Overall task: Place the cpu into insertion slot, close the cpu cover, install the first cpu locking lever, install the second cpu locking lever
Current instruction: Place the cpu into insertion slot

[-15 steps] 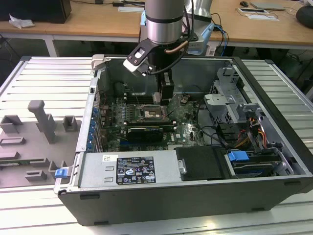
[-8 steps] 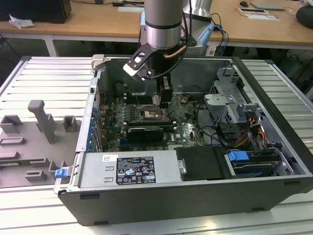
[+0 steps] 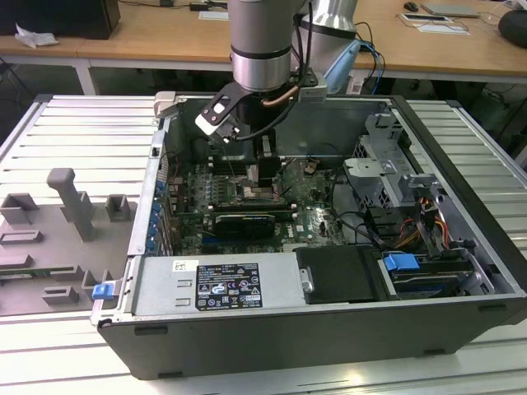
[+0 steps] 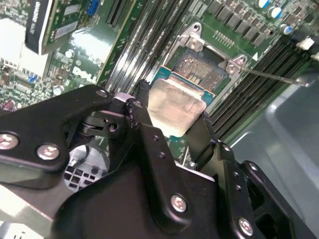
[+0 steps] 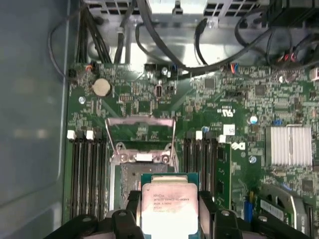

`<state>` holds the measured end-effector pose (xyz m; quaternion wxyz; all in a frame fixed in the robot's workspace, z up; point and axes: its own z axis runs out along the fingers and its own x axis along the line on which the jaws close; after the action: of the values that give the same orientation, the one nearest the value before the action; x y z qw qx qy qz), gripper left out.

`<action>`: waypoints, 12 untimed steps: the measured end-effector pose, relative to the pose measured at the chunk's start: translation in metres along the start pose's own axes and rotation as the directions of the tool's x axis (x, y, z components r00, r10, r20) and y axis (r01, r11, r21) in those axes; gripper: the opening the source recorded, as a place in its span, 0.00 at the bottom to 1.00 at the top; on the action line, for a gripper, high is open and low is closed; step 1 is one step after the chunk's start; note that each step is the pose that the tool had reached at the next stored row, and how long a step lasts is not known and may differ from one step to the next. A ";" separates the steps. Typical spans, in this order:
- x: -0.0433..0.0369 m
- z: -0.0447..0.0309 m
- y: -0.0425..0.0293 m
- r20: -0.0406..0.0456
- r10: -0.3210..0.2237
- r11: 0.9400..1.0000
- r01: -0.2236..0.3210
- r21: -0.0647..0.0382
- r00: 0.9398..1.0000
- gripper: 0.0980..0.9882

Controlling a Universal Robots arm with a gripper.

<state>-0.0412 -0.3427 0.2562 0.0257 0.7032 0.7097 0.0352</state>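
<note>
- In the exterior view I am watching the black two-fingered gripper point(image 3: 265, 177) reaching down into the open grey metal computer case point(image 3: 329, 329). It is a little above the middle of the frame, over the green motherboard point(image 3: 317, 222).
- The fingers point(image 4: 139, 112) are clamping the cpu point(image 4: 177, 107), a small flat square chip with a silvery-beige metal top, by two opposite edges. I judge this grip is leaving its underside free to go down flat.
- In both wrist views the chip is hanging just above the insertion slot point(image 5: 130, 181), a square socket with a dark centre and silver rim. It is overlapping part of the socket and is not yet seated.
- The cpu cover point(image 5: 141, 120), a thin silver metal frame, is standing raised at one side of the socket, which is leaving the opening clear.
- The chip is lying roughly level, metal top facing up. It is nearly square, so its long axis is slight. Its edges are running parallel to the socket's rim and to the long black memory slots point(image 5: 89, 174).
</note>
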 end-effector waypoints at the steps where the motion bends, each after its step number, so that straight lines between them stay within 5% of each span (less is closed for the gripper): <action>1: 0.0000 0.0007 -0.0001 0.000 0.000 1.000 0.000 0.000 1.000 0.50; 12: 0.0000 0.0081 -0.0020 0.000 0.000 1.000 0.000 0.000 1.000 0.50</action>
<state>-0.0425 -0.3426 0.2479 0.0257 0.7033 0.7096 0.0353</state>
